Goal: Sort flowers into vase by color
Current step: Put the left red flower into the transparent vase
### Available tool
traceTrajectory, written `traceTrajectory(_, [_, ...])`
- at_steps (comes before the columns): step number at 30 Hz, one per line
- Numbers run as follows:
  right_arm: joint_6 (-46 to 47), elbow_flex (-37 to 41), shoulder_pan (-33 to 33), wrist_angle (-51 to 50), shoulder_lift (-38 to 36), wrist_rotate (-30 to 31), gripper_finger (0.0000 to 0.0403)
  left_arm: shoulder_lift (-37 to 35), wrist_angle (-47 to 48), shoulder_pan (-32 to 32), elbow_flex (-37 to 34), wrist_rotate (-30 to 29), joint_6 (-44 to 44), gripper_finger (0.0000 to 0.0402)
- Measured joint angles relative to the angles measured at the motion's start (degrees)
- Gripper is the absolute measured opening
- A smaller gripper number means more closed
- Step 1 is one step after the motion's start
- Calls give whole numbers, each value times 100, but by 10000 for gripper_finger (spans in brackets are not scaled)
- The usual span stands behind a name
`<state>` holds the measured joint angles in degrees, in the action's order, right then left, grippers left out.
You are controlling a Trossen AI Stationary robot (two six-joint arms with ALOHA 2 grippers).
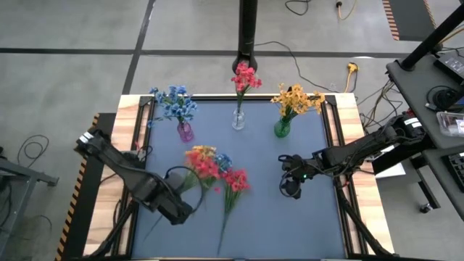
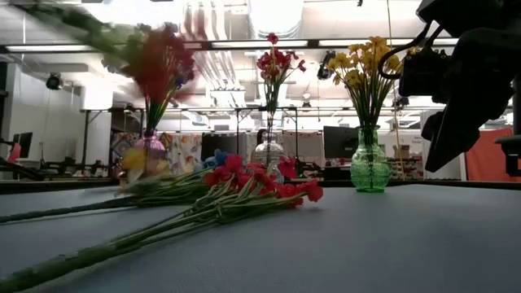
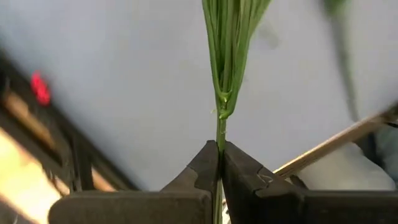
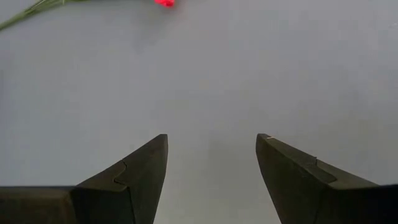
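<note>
- Flowers (image 1: 214,168) still unsorted lay in a loose heap near the middle of the blue mat, red, blue and yellow-orange blossoms mixed, their green stems trailing toward the near edge.
- Left gripper (image 1: 180,208), near the mat's left front area, was pressed together on a thin green stem (image 3: 219,134); the low view showed a blurred red sprig (image 2: 159,65) raised off the mat, probably that same stem, though the link could not be confirmed.
- Purple vase (image 1: 185,131) at the back left already held blue blossoms, so that colour looked partly done.
- Clear vase (image 1: 238,120) at the back centre held red blossoms, with the dark post (image 1: 248,32) of the rig just behind it.
- Green vase (image 1: 282,129) at the back right held yellow-orange blossoms.
- Right gripper (image 1: 291,181) hung over bare mat to the right of the heap, fingers spread and holding nothing.
- Judged from this, each vase had its colour started, and the heap on the mat remained to be sorted.
- Open mat lay between the heap and the row of vases, and bare mat lay around the right gripper; the vases stood close to the mat's far edge, so reaches there had little margin behind them, and their tall sprigs could be brushed by a lifted stem.
</note>
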<state>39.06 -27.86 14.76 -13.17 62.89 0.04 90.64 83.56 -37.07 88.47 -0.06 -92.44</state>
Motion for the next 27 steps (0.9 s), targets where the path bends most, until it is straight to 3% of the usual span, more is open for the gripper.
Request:
traceTrajectory(5, [-92,0,0,4,0,28,235,-60,-258,81,435,-985,1199,0])
traceTrajectory(9, [-286,0,0,28,0,303,235,-69,-1560,361,455,-1836,3130,0])
traceTrajectory(13, [-316,0,2,209,0,735,235,-63,-3185,822,215,-1865,5488,0])
traceTrajectory(17, [-478,21,105,691,0,826,235,-29,-4077,1364,-103,-2032,7179,0])
traceTrajectory(21, [-804,31,284,1373,24,1065,235,-25,-5131,1743,-580,-1910,8516,0])
traceTrajectory(24, [-1187,33,352,1887,95,1100,235,-33,-6067,1945,-1119,-1115,9269,0])
traceTrajectory(27, [-1471,35,352,2249,109,1197,235,-77,-6828,2210,-1729,-391,9424,0])
